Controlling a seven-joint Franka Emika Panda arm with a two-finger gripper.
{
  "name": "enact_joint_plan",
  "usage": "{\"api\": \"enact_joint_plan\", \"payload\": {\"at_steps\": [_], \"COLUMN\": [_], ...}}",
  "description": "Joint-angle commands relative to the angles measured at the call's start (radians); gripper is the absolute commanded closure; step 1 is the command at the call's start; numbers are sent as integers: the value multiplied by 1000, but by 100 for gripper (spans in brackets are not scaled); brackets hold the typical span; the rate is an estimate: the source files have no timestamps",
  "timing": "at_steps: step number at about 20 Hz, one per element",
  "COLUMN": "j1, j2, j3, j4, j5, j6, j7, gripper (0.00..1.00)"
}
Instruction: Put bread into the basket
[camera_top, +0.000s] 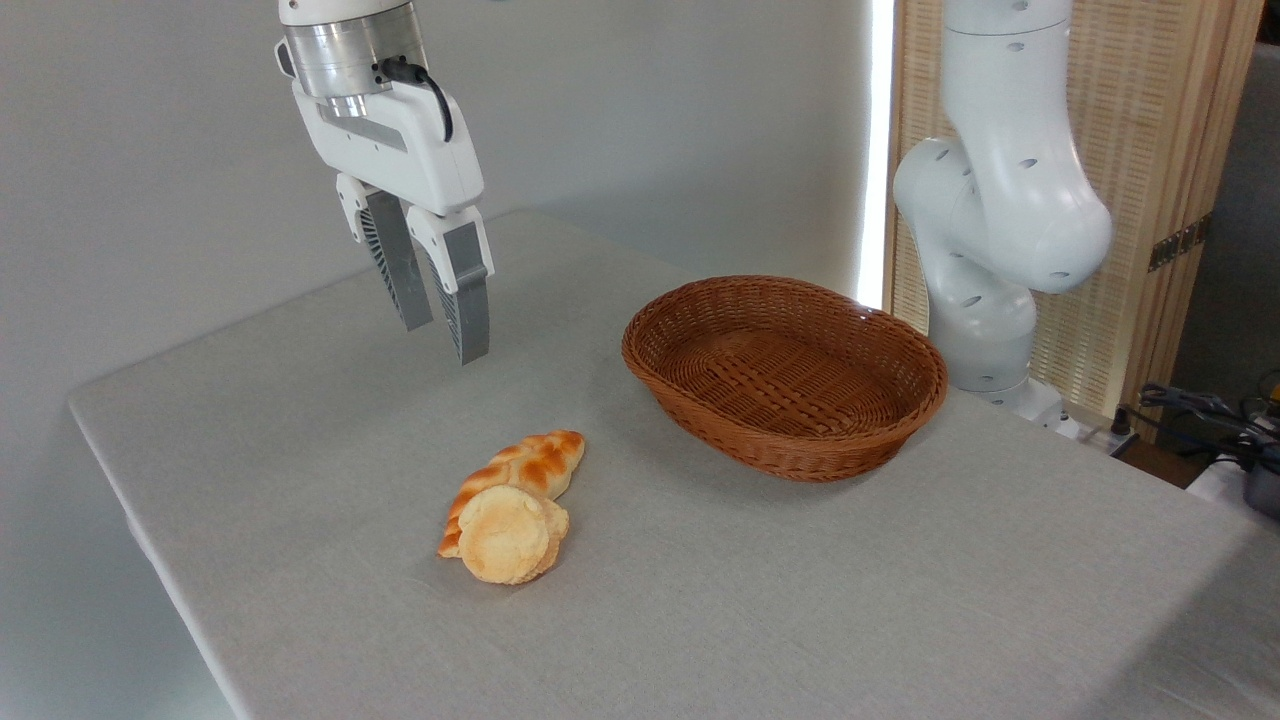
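Two pieces of bread lie together near the front of the table (300, 420), which is covered with a light grey cloth. The small round bun (503, 534) is pale golden and has a cracked top; it leans against the front end of the longer braided loaf (528, 466), and the two touch each other. The loaf is orange-brown and points away toward the back right. The brown woven basket (880, 420) stands to the right of them and farther back, well apart from the bun, and nothing is inside it. The pincer (447, 338) hangs in the air above the table, behind the bread and a little to the left, and it holds nothing. Its two grey fingers (467, 300) point downward with a small tilt, and a wide gap shows between them, so they are fully spread and not pressed together. The white body of the arm (1000, 200) rises at the back right, just behind the basket, in front of a pale wooden screen (1150, 150). Some dark cables (1200, 405) lie at the right edge of the view, beyond the table.
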Motion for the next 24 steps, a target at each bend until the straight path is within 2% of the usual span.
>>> {"api": "enact_joint_plan", "payload": {"at_steps": [1, 17, 24], "j1": [-1, -1, 9], "j2": [2, 7, -6], "j3": [3, -2, 11], "j4": [5, -8, -100], "j5": [-14, -8, 0], "j6": [-24, -23, 65], "j7": [7, 13, 48], "gripper": [0, 0, 0]}}
